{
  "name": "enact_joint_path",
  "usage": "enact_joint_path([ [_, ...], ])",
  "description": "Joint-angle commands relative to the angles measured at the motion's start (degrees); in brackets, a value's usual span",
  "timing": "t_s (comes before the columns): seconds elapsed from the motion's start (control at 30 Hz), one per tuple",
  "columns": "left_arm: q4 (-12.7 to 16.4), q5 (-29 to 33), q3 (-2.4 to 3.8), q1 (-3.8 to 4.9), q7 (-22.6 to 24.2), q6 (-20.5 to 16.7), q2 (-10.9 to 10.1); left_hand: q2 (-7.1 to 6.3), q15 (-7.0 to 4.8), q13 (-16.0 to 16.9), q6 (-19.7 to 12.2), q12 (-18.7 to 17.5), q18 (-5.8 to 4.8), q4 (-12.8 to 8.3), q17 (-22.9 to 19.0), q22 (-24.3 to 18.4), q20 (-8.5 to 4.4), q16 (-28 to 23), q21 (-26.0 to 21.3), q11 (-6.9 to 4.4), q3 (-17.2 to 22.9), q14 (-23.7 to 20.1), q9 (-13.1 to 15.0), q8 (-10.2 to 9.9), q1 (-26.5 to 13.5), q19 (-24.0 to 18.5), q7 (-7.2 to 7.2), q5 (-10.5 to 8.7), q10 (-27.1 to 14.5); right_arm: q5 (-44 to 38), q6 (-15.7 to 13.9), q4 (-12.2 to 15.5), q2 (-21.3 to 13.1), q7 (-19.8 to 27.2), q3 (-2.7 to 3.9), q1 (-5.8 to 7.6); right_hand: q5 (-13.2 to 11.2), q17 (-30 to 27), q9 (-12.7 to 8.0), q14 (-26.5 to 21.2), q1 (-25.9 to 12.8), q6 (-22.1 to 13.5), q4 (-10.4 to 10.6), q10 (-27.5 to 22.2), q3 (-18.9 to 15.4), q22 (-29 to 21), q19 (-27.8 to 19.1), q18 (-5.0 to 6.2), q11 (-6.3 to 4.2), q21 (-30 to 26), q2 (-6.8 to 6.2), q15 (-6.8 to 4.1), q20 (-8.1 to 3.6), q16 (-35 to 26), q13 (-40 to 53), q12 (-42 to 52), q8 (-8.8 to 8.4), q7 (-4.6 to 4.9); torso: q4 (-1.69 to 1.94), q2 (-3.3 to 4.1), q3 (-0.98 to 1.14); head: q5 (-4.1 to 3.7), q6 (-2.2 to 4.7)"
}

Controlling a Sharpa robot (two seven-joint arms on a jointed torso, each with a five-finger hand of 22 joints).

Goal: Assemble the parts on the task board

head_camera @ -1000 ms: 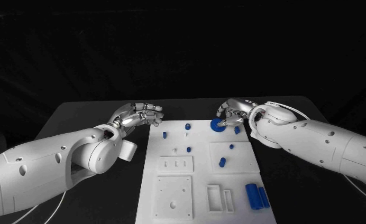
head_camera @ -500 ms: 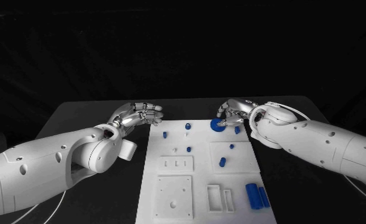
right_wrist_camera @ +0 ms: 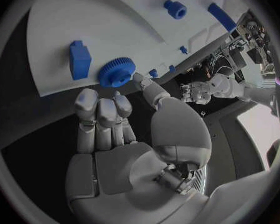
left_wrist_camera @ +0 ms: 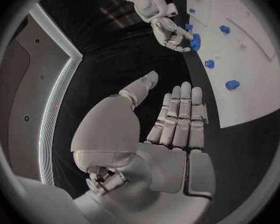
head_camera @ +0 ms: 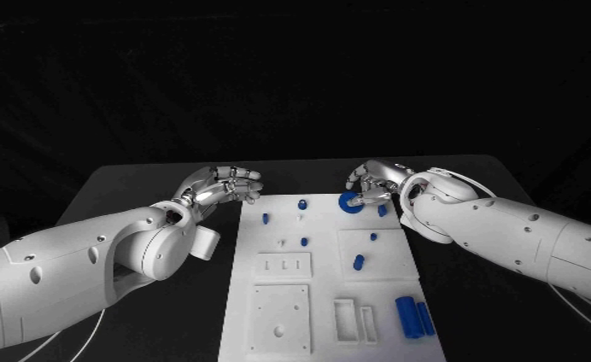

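Gear at the far edge of the board: the right hand works on it

Gear, blue and toothed, lies flat at the far right corner of the task board, and the right hand has its fingertips on it. In the right wrist view the gear sits just beyond the fingers, with the thumb tip reaching its rim; whether the hand really pinches it or only touches it, one cannot tell. A blue block stands just beside the gear, at the same board edge.

To do this step well, the hand should probably keep the gear level and press straight down, so the hole meets its seat without tilting. The block beside it leaves little room, so a sideways slide may knock it.

The left hand hovers over the black surface beside the board's far left corner, fingers loosely curled, holding nothing. Small blue pegs stand on the far part of the board, well apart from the gear. Two blue cylinders lie near the close right edge, beside white slotted fixtures. None of these seems to block the right hand.
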Motion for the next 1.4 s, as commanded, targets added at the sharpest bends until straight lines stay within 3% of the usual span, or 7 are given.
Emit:
enact_joint_path([
  [0.03, 0.0, 0.1, 0.05, 0.08, 0.4, 1.1, 0.1, -0.1, 0.21, -0.1, -0.2, -0.2, 0.58, 0.0, 0.1, 1.1, -0.02, -0.3, 0.4, 0.26, 0.4, -0.2, -0.1, -0.4, -0.4, -0.4, 1.32, 0.02, 0.1, 2.6, -1.7, 0.3, -0.2, 1.5, 0.01, -0.02, 0.3, 0.1, -0.1, 0.1, -0.7, -0.3, -0.1, -0.2, -0.4, 0.9, -0.4, 5.84, -0.1, 0.2, 0.14, -0.13, -0.01, -0.3, 1.1, 0.1, -0.23, 0.22, 0.04, -0.02, -0.01, -0.02, -0.02],
  [0.47, -0.2, 0.1, 0.04, 0.08, 0.3, 1.2, 0.0, -0.09, 0.22, -0.1, -0.2, -0.3, 0.59, 0.0, 0.1, 1.1, -0.01, -0.4, 0.4, 0.26, 0.4, -0.2, -0.1, -0.4, -0.4, -0.4, 1.33, 0.02, 0.1, 0.7, 1.9, 0.3, -0.6, 0.5, 0.01, -0.16, -0.2, 0.3, -0.2, 0.1, -1.4, -0.3, -0.1, -0.5, -1.0, 0.9, -0.6, 5.84, -0.05, 0.3, 0.38, -0.06, -0.14, -0.5, 0.9, -0.1, -0.24, 0.27, -0.03, 0.0, 0.01, -0.14, 0.02],
  [1.23, -0.2, 0.1, 0.04, 0.08, 0.1, 1.4, -0.2, -0.11, 0.23, -0.1, -0.2, -0.4, 0.61, 0.0, 0.1, 1.1, 0.0, -0.4, 0.4, 0.27, 0.4, -0.2, -0.1, -0.4, -0.4, -0.4, 1.34, -0.01, 0.1, -0.8, 3.5, -1.1, -0.1, 0.4, -0.02, -0.83, 0.4, 0.6, -0.1, 0.1, -0.9, 0.1, -0.2, -0.8, -1.0, 0.8, -0.8, 5.84, -0.18, 0.4, 0.74, -0.19, -0.23, -0.7, 0.7, -0.3, 0.01, 0.13, 0.04, 0.02, 0.03, -0.08, -0.36],
  [1.3, -0.2, 0.1, 0.04, 0.08, 0.1, 1.4, -0.2, -0.11, 0.23, -0.1, -0.2, -0.4, 0.61, 0.0, 0.2, 1.1, 0.0, -0.4, 0.4, 0.27, 0.4, -0.2, -0.1, -0.4, -0.4, -0.4, 1.34, -0.01, 0.1, -0.8, 3.6, -1.2, -0.1, 0.5, -0.02, -0.85, 0.8, 0.7, -0.1, 0.1, -0.7, 0.1, -0.3, -0.9, -1.0, 0.8, -0.8, 5.84, -0.2, 0.4, 0.75, -0.22, -0.23, -0.8, 0.6, -0.4, 0.01, 0.1, 0.05, 0.04, 0.04, -0.08, -0.35],
  [1.4, -0.3, 0.1, 0.04, 0.08, 0.1, 1.4, -0.2, -0.12, 0.23, -0.1, -0.2, -0.4, 0.61, 0.0, 0.2, 1.1, 0.0, -0.4, 0.4, 0.27, 0.5, -0.2, -0.1, -0.4, -0.4, -0.5, 1.34, -0.01, 0.1, -0.8, 4.1, -1.2, -0.2, 0.6, -0.02, -0.87, 3.4, 0.9, -0.2, 0.1, 0.1, 0.1, -0.3, -1.0, -0.5, 0.8, -1.0, 5.84, -0.2, 0.4, 0.76, -0.21, -0.21, -1.0, 0.5, -0.5, -0.05, 0.11, 0.02, 0.03, 0.05, -0.1, -0.32],
])
